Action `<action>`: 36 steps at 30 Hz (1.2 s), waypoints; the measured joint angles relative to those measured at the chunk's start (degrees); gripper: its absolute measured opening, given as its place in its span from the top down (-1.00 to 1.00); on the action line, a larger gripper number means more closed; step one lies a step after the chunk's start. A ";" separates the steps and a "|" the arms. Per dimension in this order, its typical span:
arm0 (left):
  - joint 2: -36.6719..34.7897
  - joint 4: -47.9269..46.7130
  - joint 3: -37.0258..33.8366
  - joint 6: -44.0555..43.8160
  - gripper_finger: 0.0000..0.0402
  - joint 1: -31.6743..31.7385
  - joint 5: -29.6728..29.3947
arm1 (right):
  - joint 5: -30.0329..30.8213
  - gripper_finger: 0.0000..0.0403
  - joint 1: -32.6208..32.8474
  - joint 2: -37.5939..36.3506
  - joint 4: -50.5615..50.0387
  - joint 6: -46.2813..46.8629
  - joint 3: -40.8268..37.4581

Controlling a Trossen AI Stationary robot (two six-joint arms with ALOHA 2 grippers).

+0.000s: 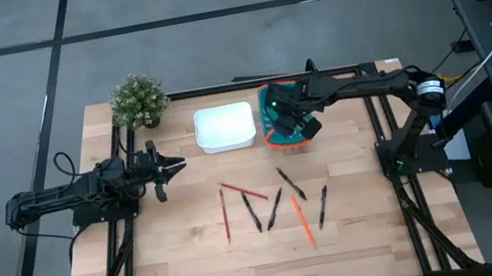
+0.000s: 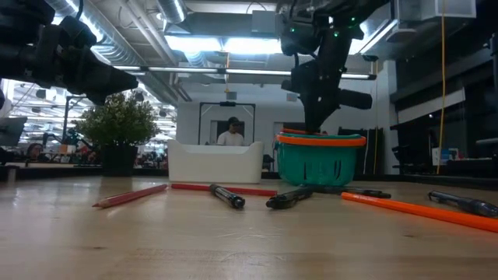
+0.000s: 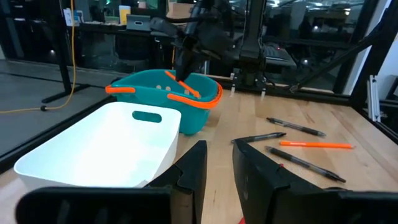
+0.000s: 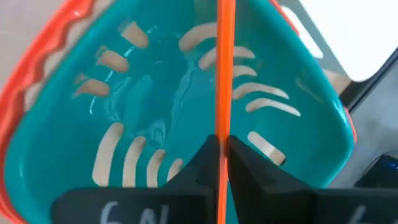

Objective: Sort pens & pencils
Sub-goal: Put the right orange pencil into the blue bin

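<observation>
My right gripper [image 1: 286, 123] hangs over the teal basket with orange rim [image 1: 272, 103] at the table's far side and is shut on an orange pencil [image 4: 222, 68]. My left gripper [image 1: 173, 167] waits open above the table's left part, near the white tray [image 1: 225, 127]. Two red pencils [image 1: 224, 213] [image 1: 243, 191] and one orange pencil [image 1: 302, 221] lie flat on the wood near the middle. Several black pens [image 1: 291, 183] lie among them. The low view shows the right gripper [image 2: 315, 117] reaching down to the basket's rim [image 2: 320, 141]. My right gripper pinches the orange pencil's shaft [image 4: 220, 134] between its two fingers [image 4: 205, 163], coming from above and pointing down into the basket. The pencil runs on past the fingertips over the basket's inside and sits slanted [image 3: 186, 88]. Whether its end touches the basket, I cannot tell.
A small potted plant [image 1: 138, 98] stands at the far left corner of the table. The white tray sits just left of the basket. Bare wood lies toward the near edge [image 1: 249, 269]. A person [image 2: 232, 132] shows in the room beyond the table.
</observation>
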 joint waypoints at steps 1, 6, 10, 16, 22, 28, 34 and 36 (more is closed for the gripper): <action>0.00 0.01 0.00 0.02 0.64 -0.02 0.00 | 0.01 0.86 -0.30 0.00 0.00 0.07 0.00; 0.00 -0.02 0.00 0.04 0.64 0.00 0.00 | 0.00 0.86 -2.22 0.00 -1.47 1.05 0.00; -0.02 -0.02 0.00 1.04 0.64 0.00 0.00 | 0.16 0.86 -3.53 -0.18 -2.64 1.30 0.00; -0.01 -0.02 0.00 2.51 0.64 -0.01 0.00 | -0.74 0.86 -3.88 -0.66 -2.56 1.35 0.00; 0.00 -0.02 0.00 2.51 0.64 0.00 0.00 | -0.93 0.86 -4.11 -0.68 -1.84 1.28 0.00; 0.00 -0.02 0.00 2.53 0.64 0.00 0.00 | -0.93 0.86 -4.20 -0.68 -1.79 0.26 0.00; -0.01 -0.02 0.00 2.55 0.64 0.00 0.00 | -0.93 0.86 -4.20 -0.69 -1.73 -0.39 0.00; -0.01 -0.02 0.00 2.55 0.64 0.00 -0.01 | -0.91 0.86 -4.20 -0.70 -1.73 -0.64 0.00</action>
